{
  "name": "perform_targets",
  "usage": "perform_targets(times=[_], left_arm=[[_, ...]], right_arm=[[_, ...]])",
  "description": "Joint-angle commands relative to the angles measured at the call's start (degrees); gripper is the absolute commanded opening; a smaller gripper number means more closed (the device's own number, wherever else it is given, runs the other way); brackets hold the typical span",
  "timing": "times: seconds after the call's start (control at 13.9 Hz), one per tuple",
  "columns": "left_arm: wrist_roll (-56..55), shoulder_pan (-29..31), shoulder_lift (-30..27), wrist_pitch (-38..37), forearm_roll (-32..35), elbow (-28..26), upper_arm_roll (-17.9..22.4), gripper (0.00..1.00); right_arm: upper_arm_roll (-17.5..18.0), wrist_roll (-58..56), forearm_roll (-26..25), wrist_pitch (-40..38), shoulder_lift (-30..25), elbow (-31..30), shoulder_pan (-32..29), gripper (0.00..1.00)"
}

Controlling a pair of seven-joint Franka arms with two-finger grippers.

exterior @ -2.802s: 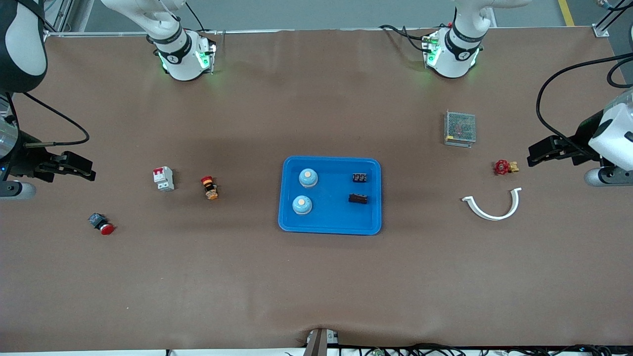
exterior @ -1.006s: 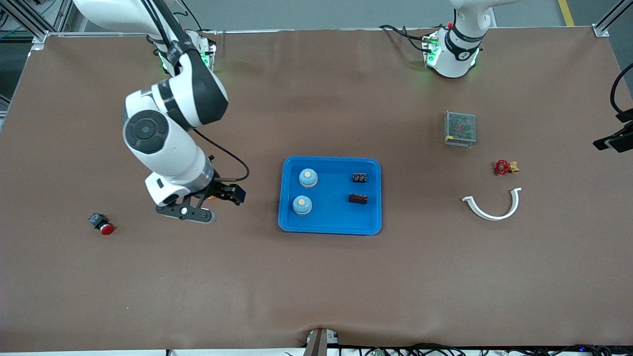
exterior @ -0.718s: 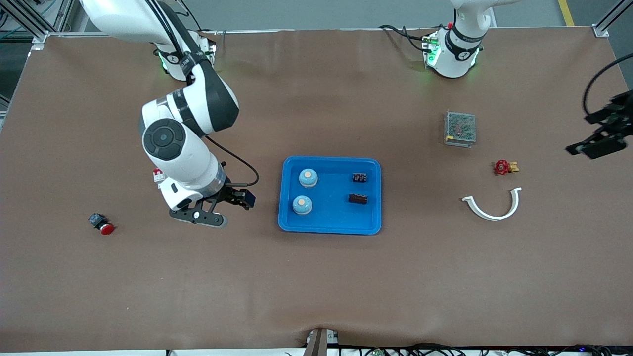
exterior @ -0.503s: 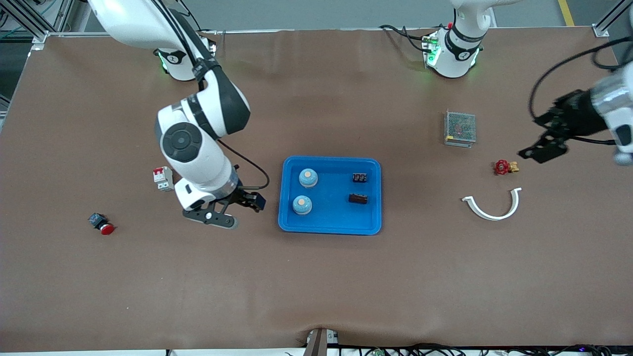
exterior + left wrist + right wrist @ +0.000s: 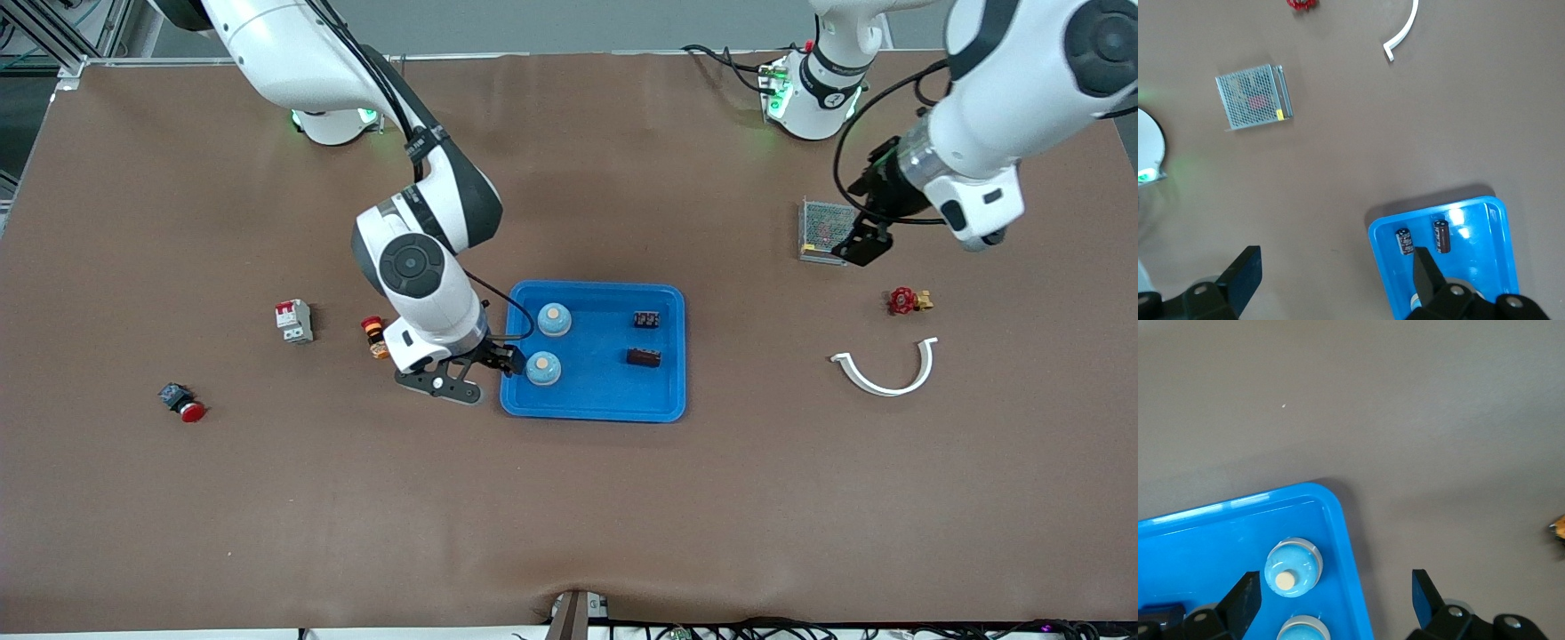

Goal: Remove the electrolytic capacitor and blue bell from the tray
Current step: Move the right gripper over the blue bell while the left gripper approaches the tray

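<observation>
Blue bell [image 5: 542, 368] beside—seemingly—right gripper [image 5: 508, 357].

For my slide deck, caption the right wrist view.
Open right gripper hangs over the blue tray's edge, two blue bells below.

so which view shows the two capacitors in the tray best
The left wrist view: both capacitors lie unobstructed in the tray, their cylinder shape clear. The front view shows them as small dark blocks. The right wrist view catches only a sliver at its edge.
</observation>
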Motion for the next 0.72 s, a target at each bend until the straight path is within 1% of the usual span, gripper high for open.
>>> perform_targets(times=[0.0,0.22,0.36,0.43,0.57,0.65], left_arm=[[-4.9,0.9,-5.4,7.4,-0.4,-9.1,-4.3,1.00],[-9.5,0.9,-5.4,12.6,-0.5,-13.3,-8.3,1.00],[-11.5,0.9,-5.5,16.5,-0.7,-16.4,-11.0,1.00],[-11.8,0.9,-5.4,18.7,-0.7,-17.8,-12.0,1.00],[-13.4,0.7,-5.2,22.0,-0.7,-19.3,-12.6,1.00],[-14.0,0.8,-4.9,23.3,-0.8,-20.0,-13.9,1.00]], right_arm=[[-0.5,2.9,-0.4,-0.5,2.7,3.9,1.7,1.00],[-0.5,4.8,-0.5,-0.5,5.3,6.3,2.5,1.00],[-0.6,4.8,-0.9,0.3,6.7,6.6,3.8,1.00],[-0.6,4.7,-1.0,0.7,7.4,6.7,4.5,1.00],[-0.6,4.7,-1.1,1.0,8.7,7.4,5.1,1.00],[-0.6,4.7,-1.1,1.2,9.3,7.5,5.4,1.00]])
